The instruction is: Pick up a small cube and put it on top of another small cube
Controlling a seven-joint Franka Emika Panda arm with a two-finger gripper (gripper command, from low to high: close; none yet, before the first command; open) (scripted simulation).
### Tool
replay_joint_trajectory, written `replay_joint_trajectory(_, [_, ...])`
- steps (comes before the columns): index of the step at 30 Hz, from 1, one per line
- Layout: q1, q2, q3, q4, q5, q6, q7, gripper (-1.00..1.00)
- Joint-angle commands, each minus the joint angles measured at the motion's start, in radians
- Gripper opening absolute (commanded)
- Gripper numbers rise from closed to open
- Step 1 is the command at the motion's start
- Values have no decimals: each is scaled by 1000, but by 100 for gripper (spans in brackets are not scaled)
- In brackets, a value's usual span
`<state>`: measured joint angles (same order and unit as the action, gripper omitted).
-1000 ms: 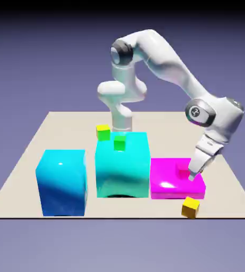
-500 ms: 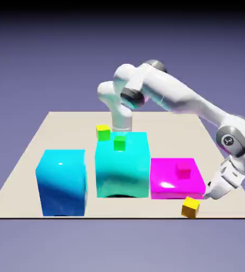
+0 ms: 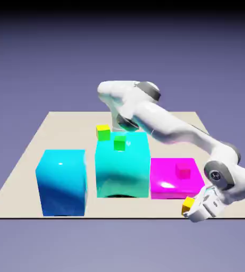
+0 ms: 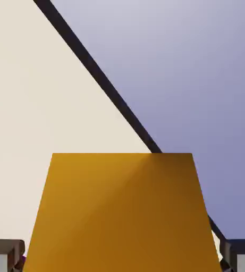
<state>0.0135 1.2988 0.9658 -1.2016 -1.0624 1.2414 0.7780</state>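
Note:
The small cube [image 3: 187,203], orange-yellow, sits on the table close to its front edge, at the exterior view's right. My gripper [image 3: 196,212] is down at it and the hand covers most of it. In the hand view the cube [image 4: 122,212] fills the space between my fingertips [image 4: 5,255], and both tips touch its sides, so the gripper [image 4: 122,258] is shut on it. The other small cube [image 3: 183,170], magenta-pink, stands on top of the wide flat magenta block [image 3: 167,185], just behind my hand.
A tall teal block [image 3: 121,167] with a tiny green cube [image 3: 119,142] on top stands left of the magenta block. A cyan-blue block [image 3: 61,183] is further left. A yellow-green cube [image 3: 102,131] lies behind. The table's edge [image 4: 108,87] runs just past the orange cube.
The arm swung from over the magenta block out and down to the orange cube at the table's front edge. The jaws, wide before, have closed onto the cube.

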Motion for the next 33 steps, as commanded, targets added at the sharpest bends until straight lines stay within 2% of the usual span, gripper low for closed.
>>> replay_joint_trajectory(1, [21,-3,3,36,3,-23,-13,-100])
replay_joint_trajectory(4, [84,-14,12,145,17,-91,-51,-100])
replay_joint_trajectory(5, [83,-40,5,129,50,-86,-40,-100])
replay_joint_trajectory(25, [-102,-744,-221,-572,920,213,374,-100])
replay_joint_trajectory(27, [-104,-749,-223,-577,927,216,377,-100])
replay_joint_trajectory(32, [-124,-751,-232,-751,913,383,378,-100])
replay_joint_trajectory(33, [-124,-751,-232,-751,913,383,378,100])
